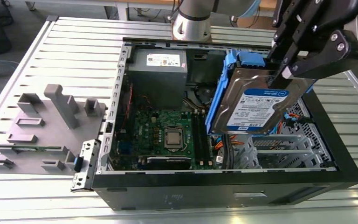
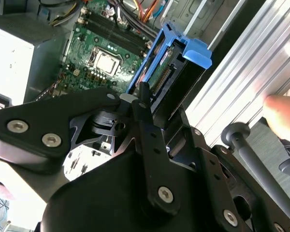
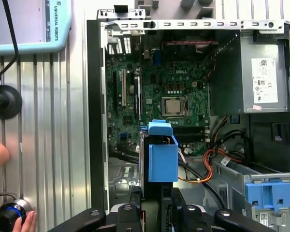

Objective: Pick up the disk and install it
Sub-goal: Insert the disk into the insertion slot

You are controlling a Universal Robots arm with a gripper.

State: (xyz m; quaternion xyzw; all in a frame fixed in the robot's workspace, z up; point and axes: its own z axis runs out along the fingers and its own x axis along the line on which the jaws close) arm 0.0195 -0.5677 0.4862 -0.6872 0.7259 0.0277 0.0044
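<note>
Silver disk (image 1: pixel 253 100), white label banded blue with black print, in a bright blue bracket (image 1: pixel 217 102); the gripper (image 1: pixel 281 74) is black. Motherboard (image 1: pixel 160 123) green, cables (image 3: pixel 207 159) orange, power supply (image 1: pixel 157 74) grey with a white sticker. Computer case (image 1: pixel 229 193) black, table (image 1: pixel 73 42) ribbed silver-grey, fixture (image 1: pixel 48 121) plain grey.

The arm (image 1: pixel 191 21) stands upright at the far edge of the exterior view, and its black gripper (image 1: pixel 277 74) reaches down, tilted, from that view's upper right, fingers clamped on the upper edge of the disk (image 1: pixel 260 107).
</note>
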